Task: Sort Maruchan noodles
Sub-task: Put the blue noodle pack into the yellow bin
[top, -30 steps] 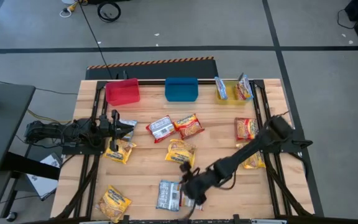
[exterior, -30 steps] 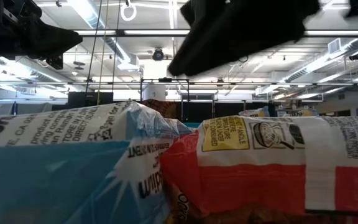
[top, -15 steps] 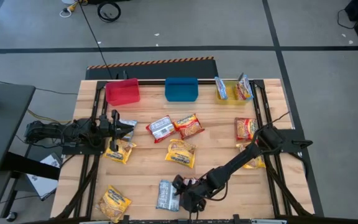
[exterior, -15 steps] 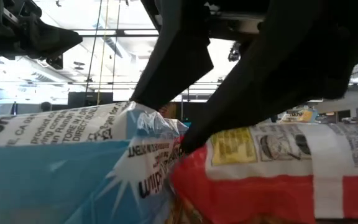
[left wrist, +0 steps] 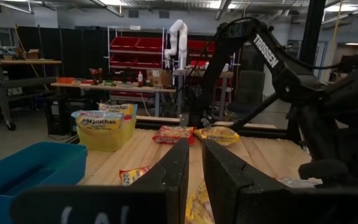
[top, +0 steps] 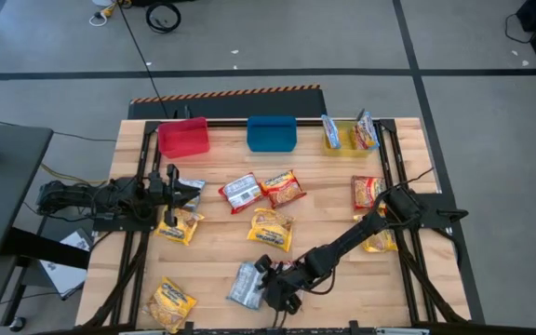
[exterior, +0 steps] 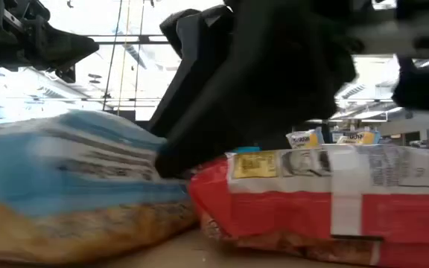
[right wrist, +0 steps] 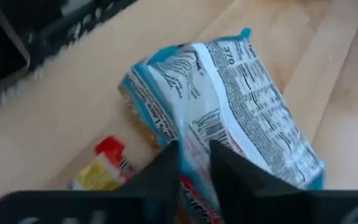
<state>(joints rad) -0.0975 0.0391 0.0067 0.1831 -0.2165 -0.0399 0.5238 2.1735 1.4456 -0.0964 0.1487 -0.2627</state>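
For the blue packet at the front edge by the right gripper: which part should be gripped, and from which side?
The blue packet lies flat and tilted on the table, with a red packet close against it. The best hold is probably its crimped end seam, approached from above, away from the red one. The right gripper is already down at it.

Right arm was extended low across the table toward its front edge, right gripper (top: 270, 287) down at the surface, fingers (right wrist: 166, 167) nearly together. Left arm was folded at the left side, left gripper (top: 194, 190) fingers (left wrist: 178, 163) narrowly parted.
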